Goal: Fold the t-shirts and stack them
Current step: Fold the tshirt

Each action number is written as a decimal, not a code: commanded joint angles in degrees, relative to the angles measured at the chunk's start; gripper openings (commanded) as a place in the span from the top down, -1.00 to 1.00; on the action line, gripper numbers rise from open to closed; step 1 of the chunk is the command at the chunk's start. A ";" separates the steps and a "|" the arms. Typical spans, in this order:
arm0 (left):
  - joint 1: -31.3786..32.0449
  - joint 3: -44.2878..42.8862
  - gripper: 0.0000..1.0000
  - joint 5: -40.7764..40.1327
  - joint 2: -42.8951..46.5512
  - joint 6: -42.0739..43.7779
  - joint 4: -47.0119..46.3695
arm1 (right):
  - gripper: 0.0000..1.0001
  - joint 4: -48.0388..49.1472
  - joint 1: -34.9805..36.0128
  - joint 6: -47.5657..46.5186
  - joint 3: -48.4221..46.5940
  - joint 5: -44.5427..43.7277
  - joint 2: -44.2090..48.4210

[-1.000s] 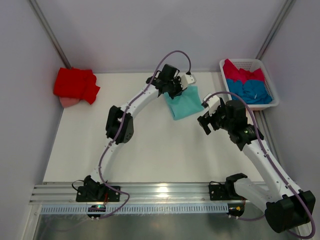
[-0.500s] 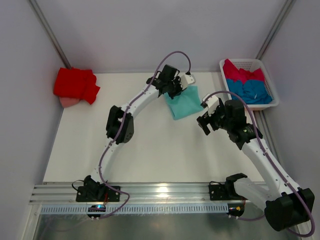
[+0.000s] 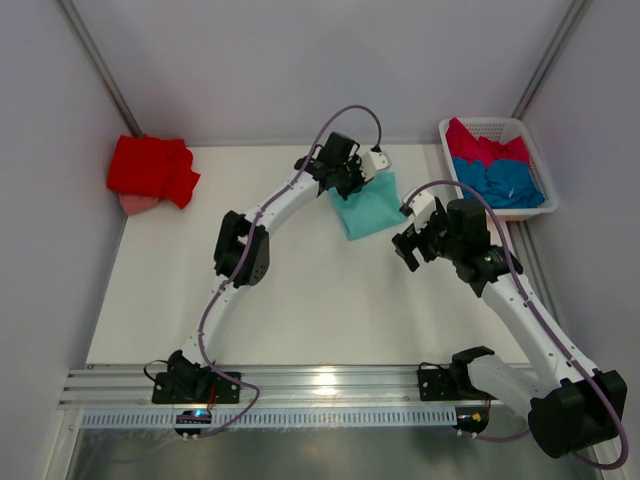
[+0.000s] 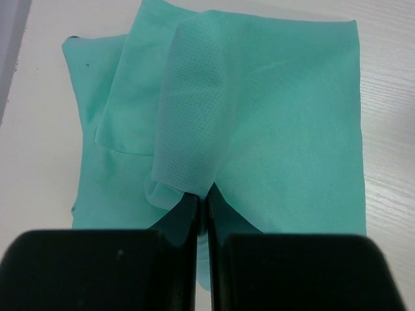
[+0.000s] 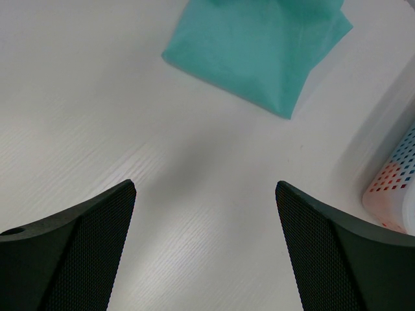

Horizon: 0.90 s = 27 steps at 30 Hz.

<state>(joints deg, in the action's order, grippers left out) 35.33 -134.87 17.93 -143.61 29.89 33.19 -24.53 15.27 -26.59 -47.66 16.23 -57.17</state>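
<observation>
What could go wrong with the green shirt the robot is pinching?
The left pincer is shut on just a thin raised fold of the soft mint-teal cloth t-shirt; if it pulls, the fold might slip out or drag the folded layers crooked.
The open right pincer hangs apart from the shirt, holding nothing down, so the whole shirt may slide across the white table.

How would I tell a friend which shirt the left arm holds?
At the table's far side, left of the white basket, lies the mint-teal t-shirt, a fold pinched by the left gripper. No other shirt is green.
</observation>
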 commanded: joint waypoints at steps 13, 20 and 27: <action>2.90 -0.57 0.96 17.48 4.65 12.90 26.56 | -0.85 0.54 0.20 0.31 -2.44 2.84 -0.84; 3.43 -0.22 0.95 21.96 6.68 14.14 35.45 | -0.85 1.07 0.11 1.10 -4.72 2.93 -1.63; 5.36 -0.66 0.95 25.04 7.64 18.09 44.58 | -0.85 3.08 0.20 3.02 -5.43 1.02 -1.63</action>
<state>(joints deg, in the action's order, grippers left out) 39.44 -134.56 38.70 -139.72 44.14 69.67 -24.71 15.27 -25.82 -50.39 18.33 -59.00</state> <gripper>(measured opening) 0.034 0.925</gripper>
